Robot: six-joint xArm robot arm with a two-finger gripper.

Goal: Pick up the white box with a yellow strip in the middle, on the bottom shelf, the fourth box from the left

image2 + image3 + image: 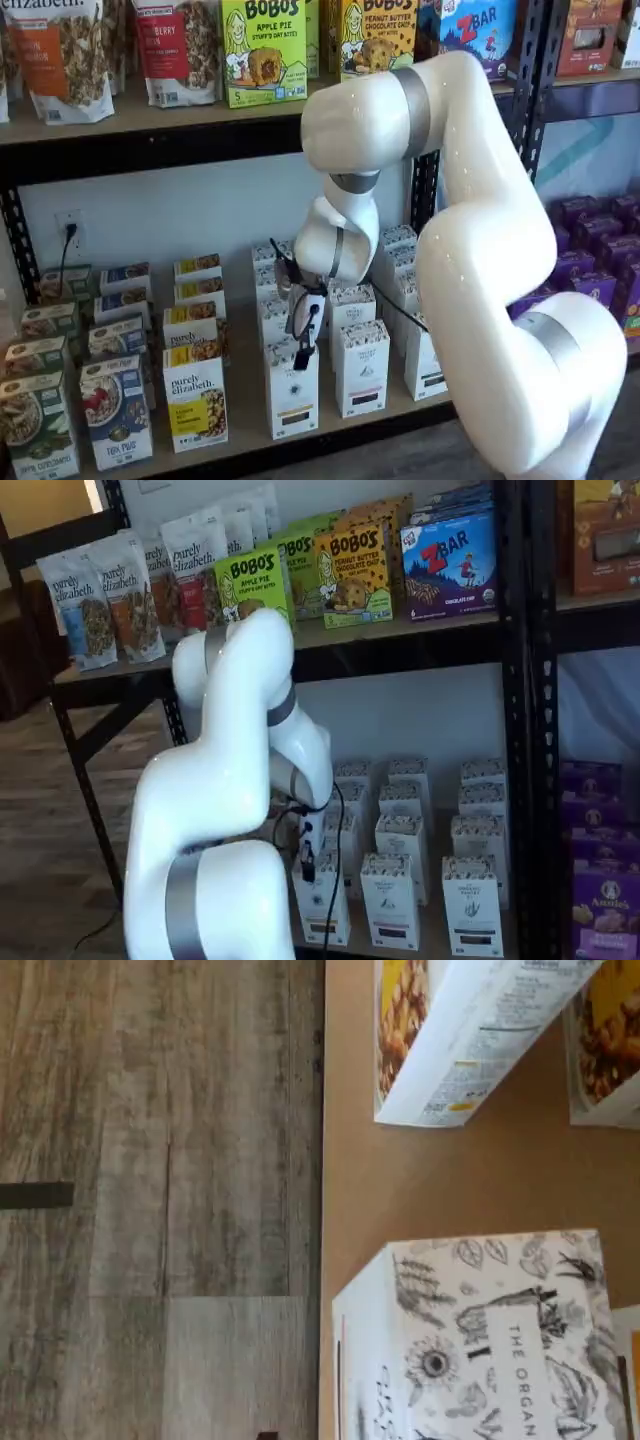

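Observation:
The white box (292, 390) stands in the front row of the bottom shelf (245, 415), a thin yellowish strip low on its front. It also shows in a shelf view (322, 905), partly behind the arm. My gripper (301, 352) hangs just above and in front of the box's top; it also shows in a shelf view (308, 865). Its black fingers show side-on, so no gap can be judged. The wrist view shows a white carton's dark-speckled botanical top (490, 1345) on the tan board (360, 1180); its strip is hidden there.
Like white cartons (361, 367) stand to the right and behind. Purely elizabeth boxes (195, 400) stand to the left, two also in the wrist view (470, 1040). The wood floor (150, 1200) lies beyond the shelf edge. The upper shelf (150, 120) holds bags and boxes.

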